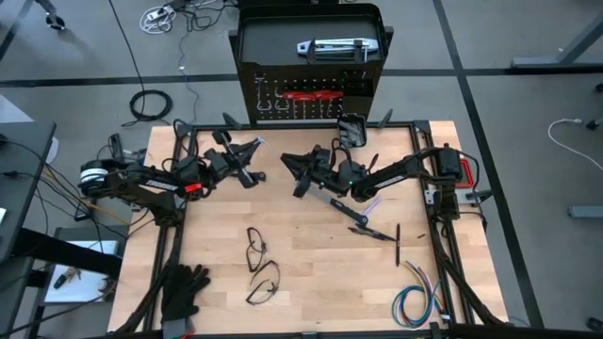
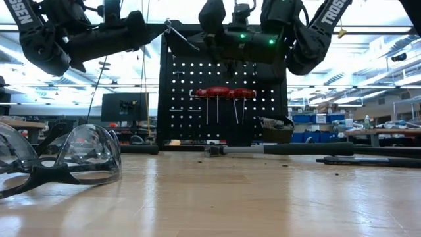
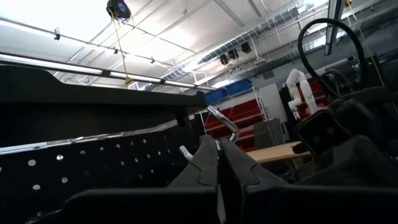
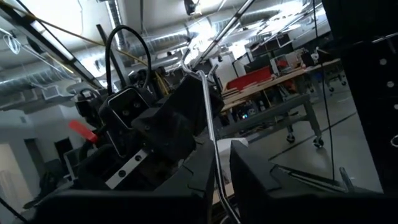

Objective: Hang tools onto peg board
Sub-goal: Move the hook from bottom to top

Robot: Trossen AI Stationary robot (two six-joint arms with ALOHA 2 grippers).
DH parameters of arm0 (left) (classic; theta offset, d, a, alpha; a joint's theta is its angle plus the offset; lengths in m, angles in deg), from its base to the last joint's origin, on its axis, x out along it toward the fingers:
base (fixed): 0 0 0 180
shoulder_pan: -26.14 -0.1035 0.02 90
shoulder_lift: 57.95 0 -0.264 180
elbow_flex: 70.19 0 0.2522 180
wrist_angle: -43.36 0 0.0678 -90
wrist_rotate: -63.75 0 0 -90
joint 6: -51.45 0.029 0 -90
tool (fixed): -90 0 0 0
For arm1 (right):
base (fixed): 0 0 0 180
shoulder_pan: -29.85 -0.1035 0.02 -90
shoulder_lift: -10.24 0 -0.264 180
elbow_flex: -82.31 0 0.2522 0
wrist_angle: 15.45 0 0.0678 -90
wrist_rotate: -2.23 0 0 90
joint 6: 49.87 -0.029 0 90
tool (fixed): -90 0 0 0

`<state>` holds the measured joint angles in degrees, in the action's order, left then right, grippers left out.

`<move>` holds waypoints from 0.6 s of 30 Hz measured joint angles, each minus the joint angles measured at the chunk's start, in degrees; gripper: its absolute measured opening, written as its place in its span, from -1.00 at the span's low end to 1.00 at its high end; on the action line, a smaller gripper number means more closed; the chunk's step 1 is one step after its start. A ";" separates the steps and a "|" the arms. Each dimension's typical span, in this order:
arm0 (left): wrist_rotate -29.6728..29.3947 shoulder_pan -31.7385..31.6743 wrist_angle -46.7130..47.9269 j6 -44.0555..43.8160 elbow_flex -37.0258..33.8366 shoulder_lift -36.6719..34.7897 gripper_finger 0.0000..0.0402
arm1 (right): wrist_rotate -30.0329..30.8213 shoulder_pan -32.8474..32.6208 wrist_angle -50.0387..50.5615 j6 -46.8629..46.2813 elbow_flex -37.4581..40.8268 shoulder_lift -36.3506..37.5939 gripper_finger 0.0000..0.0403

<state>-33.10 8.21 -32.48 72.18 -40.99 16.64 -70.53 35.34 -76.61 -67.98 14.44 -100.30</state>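
Two end effectors met above the wooden counter (image 1: 311, 245), before the upright black perforated peg board (image 2: 223, 99). Left end effector (image 3: 217, 163) was clamped on a thin bent silver metal rod (image 3: 222, 123); right end effector (image 4: 222, 163) bracketed its far end, fingers nearly closed.

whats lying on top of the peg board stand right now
In the high view a silver tool lies across the flat top of the peg board. Below it, red-handled tools hang on the board's face. Whatever sits under the silver tool is covered.
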 joint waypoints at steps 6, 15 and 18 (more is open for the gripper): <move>-2.30 0.01 -0.02 -0.07 0.06 0.00 -1.00 | -0.23 -0.02 -0.24 -0.35 0.00 0.00 -0.69; -1.99 0.06 -0.02 -1.95 0.09 0.00 -1.00 | -2.36 0.23 -1.68 -1.27 0.02 0.02 -0.60; -1.97 0.06 -0.02 -3.12 0.09 0.00 -1.00 | -2.36 0.31 -1.58 -1.23 0.02 0.02 -0.59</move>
<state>-35.08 8.27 -32.50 69.06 -40.90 16.64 -72.89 35.65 -78.18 -69.22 14.46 -100.28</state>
